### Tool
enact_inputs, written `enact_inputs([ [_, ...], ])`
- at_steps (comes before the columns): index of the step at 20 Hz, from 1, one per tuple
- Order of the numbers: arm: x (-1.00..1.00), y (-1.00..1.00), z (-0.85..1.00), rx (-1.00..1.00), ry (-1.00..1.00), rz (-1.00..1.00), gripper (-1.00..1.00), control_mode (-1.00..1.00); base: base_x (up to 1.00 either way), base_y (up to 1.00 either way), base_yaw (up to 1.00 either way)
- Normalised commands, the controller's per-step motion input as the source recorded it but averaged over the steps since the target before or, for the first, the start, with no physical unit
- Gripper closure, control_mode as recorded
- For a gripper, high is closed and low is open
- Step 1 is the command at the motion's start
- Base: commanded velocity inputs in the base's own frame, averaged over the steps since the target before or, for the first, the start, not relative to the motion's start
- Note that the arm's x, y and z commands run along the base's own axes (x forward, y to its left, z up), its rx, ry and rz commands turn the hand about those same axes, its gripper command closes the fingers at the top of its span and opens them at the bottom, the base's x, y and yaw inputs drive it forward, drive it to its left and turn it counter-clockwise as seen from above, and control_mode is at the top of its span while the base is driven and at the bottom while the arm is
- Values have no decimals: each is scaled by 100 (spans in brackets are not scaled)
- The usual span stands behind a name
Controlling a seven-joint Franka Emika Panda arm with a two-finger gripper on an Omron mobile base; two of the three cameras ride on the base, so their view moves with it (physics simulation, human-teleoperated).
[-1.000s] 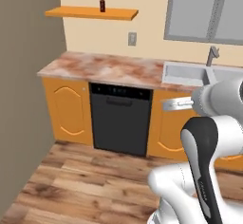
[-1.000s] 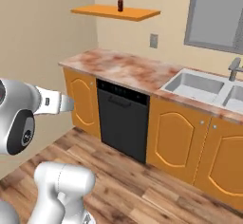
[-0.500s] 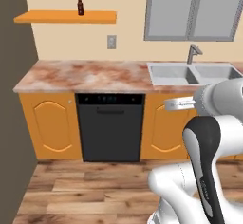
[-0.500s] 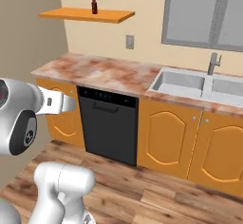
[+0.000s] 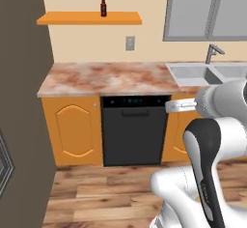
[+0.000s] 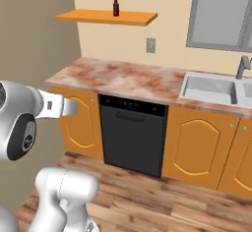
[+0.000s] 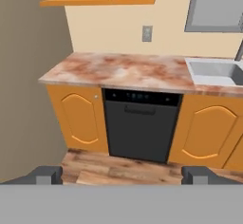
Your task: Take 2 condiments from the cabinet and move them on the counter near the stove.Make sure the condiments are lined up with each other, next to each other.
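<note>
The fingers (image 7: 46,174) stood wide apart and empty, the gripper (image 7: 121,174) well short of the counter (image 7: 123,70). The bottle (image 5: 103,6) stood upright on the shelf (image 5: 89,18). Nothing had been moved to the counter; judging by this, the whole task remained.

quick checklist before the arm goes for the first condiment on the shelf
1. Tool open, holding nothing: ok.
2. Dark-red sauce bottle with black cap upright on the flat orange wall shelf: ok.
3. Wooden pepper mill on the shelf: cannot tell, none seen.
4. Tool close to the bottle: not ok, it is still far back, above counter height.
5. Room on the reddish-brown mottled countertop: ok.
6. Stove near the counter: cannot tell.
</note>
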Motion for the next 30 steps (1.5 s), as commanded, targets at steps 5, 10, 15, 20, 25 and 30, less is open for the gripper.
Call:
enact_inputs([
  [5, 0, 0, 0, 0, 0, 0, -100, 100, 37, 52, -15],
  [10, 0, 0, 0, 0, 0, 0, -100, 100, 47, 36, -16],
  [15, 0, 0, 0, 0, 0, 0, -100, 100, 54, 27, -17],
  [20, 0, 0, 0, 0, 0, 0, -100, 100, 48, 48, -16],
  [25, 0, 0, 0, 0, 0, 0, -100, 100, 43, 58, -13],
  [30, 0, 0, 0, 0, 0, 0, -100, 100, 47, 32, -12],
])
